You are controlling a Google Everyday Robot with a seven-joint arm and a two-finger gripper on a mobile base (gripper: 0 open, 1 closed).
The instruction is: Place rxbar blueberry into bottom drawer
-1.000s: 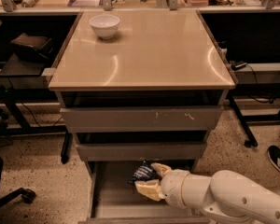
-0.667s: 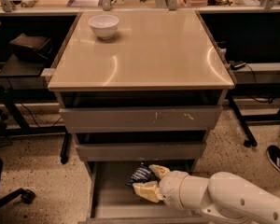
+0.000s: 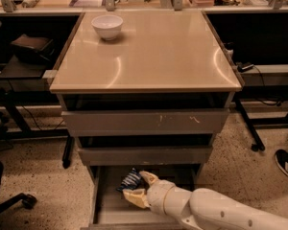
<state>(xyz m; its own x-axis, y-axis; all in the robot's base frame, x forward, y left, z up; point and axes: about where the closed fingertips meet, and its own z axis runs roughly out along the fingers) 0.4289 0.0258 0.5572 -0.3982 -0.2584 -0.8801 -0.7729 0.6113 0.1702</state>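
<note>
The rxbar blueberry [image 3: 130, 179], a dark navy bar with pale lettering, lies tilted at the tips of my gripper [image 3: 138, 186] inside the open bottom drawer [image 3: 103, 205]. My white arm reaches in from the lower right, and the gripper's pale fingers [image 3: 149, 178] sit just right of and below the bar, spread apart around its end. The bar is over the drawer's back part, under the middle drawer's front. I cannot tell whether it rests on the drawer floor.
A white bowl [image 3: 107, 26] stands at the back left of the tan cabinet top [image 3: 149, 51]. The two upper grey drawers [image 3: 145, 121] are partly pulled out. Black desks, chair bases and cables flank the cabinet on the speckled floor.
The gripper and bar have shifted slightly left and deeper in the drawer. The bar sits about the same at the fingertips as one second ago.
</note>
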